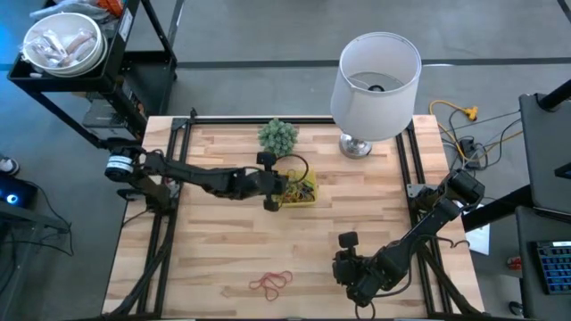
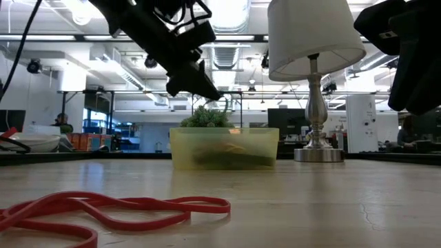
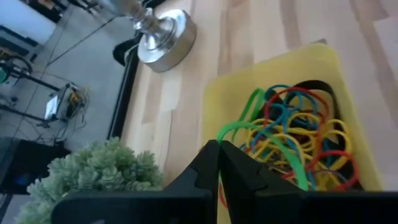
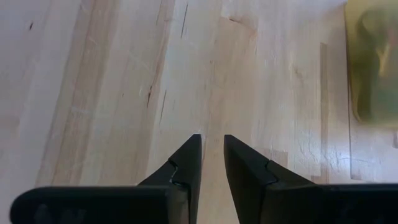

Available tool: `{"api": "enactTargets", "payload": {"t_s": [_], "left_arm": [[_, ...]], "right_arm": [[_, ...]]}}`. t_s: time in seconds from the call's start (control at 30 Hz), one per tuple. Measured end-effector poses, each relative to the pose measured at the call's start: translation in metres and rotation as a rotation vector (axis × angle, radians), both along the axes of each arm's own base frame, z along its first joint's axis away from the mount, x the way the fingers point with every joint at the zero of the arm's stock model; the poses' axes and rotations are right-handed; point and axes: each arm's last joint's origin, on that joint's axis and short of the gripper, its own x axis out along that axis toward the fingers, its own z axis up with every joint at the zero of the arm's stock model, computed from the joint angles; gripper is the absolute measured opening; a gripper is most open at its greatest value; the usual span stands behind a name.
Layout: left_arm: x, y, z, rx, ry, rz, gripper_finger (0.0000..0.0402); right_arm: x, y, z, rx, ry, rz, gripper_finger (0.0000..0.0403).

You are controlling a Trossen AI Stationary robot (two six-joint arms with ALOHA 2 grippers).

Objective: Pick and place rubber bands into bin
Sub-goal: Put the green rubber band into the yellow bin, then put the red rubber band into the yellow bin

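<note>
Left gripper (image 3: 217, 163) hanging closed over the yellow bin (image 1: 302, 190) mid-desk, a green band (image 3: 258, 134) pinched at its tip, bin holding a tangle of bands (image 3: 305, 140), red bands (image 1: 271, 283) lying near the desk (image 1: 223, 241) front edge, right gripper (image 4: 212, 163) slightly parted, empty, hovering beside them.

grey floor (image 1: 259, 36), ceiling lights (image 2: 231, 14) (bright)

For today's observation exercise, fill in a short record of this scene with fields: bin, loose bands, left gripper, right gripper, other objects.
bin: yellow bin mid-table, holding many coloured rubber bands
loose bands: red bands on the table near the front edge
left gripper: left gripper shut, at the bin's edge, a green band at its tips
right gripper: right gripper slightly open, empty, over bare wood
other objects: lamp, small green plant
</note>
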Motion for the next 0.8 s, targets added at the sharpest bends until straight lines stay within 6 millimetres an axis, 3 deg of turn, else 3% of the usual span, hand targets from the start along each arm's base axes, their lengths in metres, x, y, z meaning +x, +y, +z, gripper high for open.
{"api": "enactTargets", "payload": {"t_s": [0.33,0.63,0.8], "left_arm": [[-0.005,0.011,-0.009,-0.058,0.040,0.072,0.0003],[-0.006,0.010,-0.010,-0.054,0.058,0.068,0.0075],[-0.007,0.010,-0.012,-0.053,0.078,0.068,0.0093]], "right_arm": [[0.000,0.000,0.000,0.000,0.000,0.000,0.0059],[0.000,0.000,0.000,0.003,-0.001,-0.004,0.0060],[-0.003,-0.003,-0.006,0.017,0.005,-0.049,0.0060]]}}
